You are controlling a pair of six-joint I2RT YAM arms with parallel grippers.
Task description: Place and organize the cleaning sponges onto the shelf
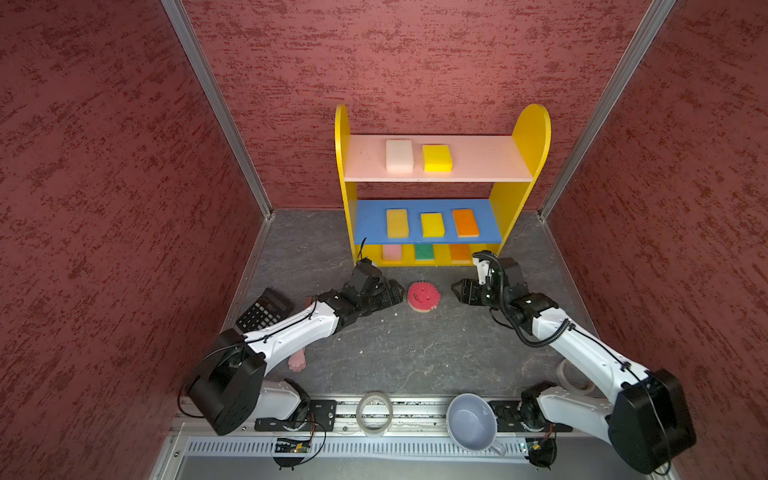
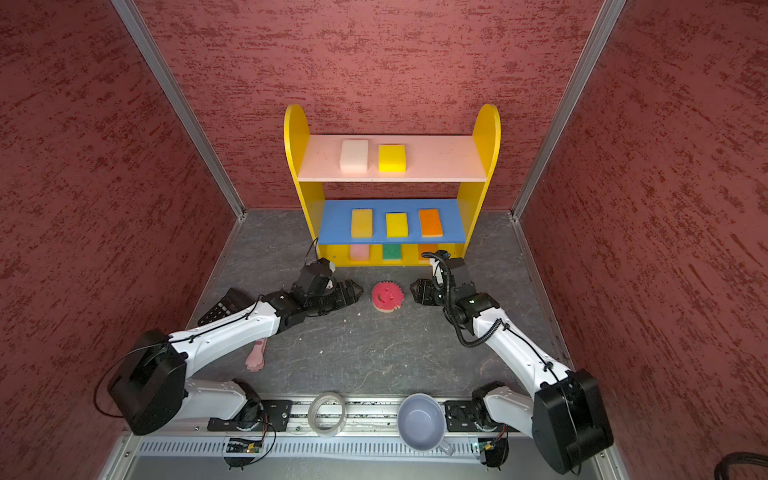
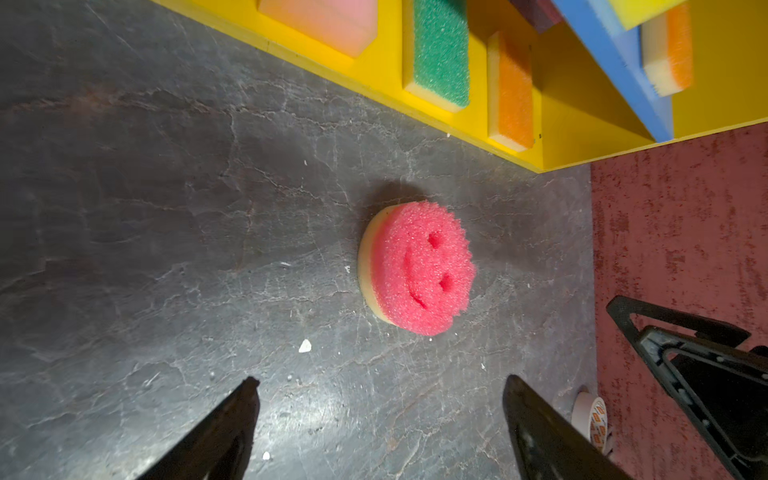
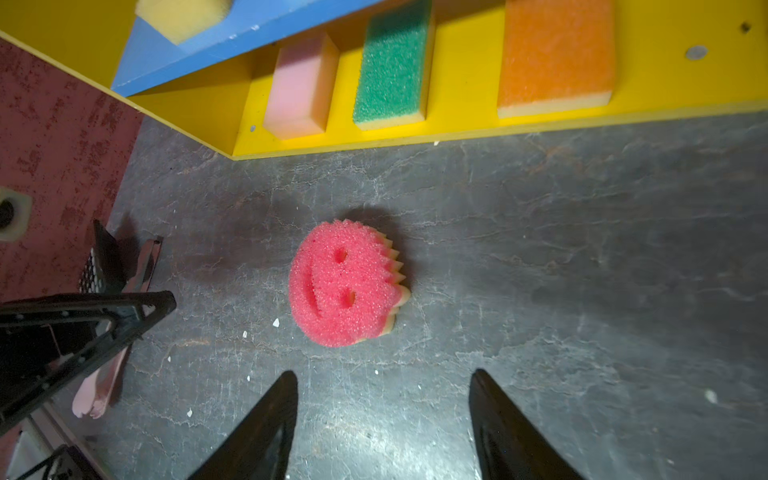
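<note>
The round red-pink smiley sponge [image 1: 423, 296] [image 2: 387, 296] [image 3: 419, 268] [image 4: 347, 286] lies free on the dark floor in front of the shelf [image 1: 532, 124] [image 2: 486, 124]. My left gripper [image 1: 400, 293] [image 3: 380, 380] is open just left of it. My right gripper [image 1: 455, 289] [image 4: 384, 374] is open just right of it. Neither touches it. A white sponge [image 1: 399, 156] and a yellow one [image 1: 437, 158] sit on the top board. Two yellow sponges [image 1: 397, 223] [image 1: 432, 224] and an orange one [image 1: 465, 222] rest on the blue board. Pink [image 4: 299, 89], green [image 4: 392, 70] and orange [image 4: 557, 58] sponges occupy the base.
A black calculator [image 1: 264, 313] and a pink paw stick [image 1: 297, 361] lie under the left arm. A clear tape roll [image 1: 374, 413] and a grey mug [image 1: 471, 422] sit on the front rail. Another tape roll [image 1: 575, 376] lies under the right arm. Red walls enclose three sides.
</note>
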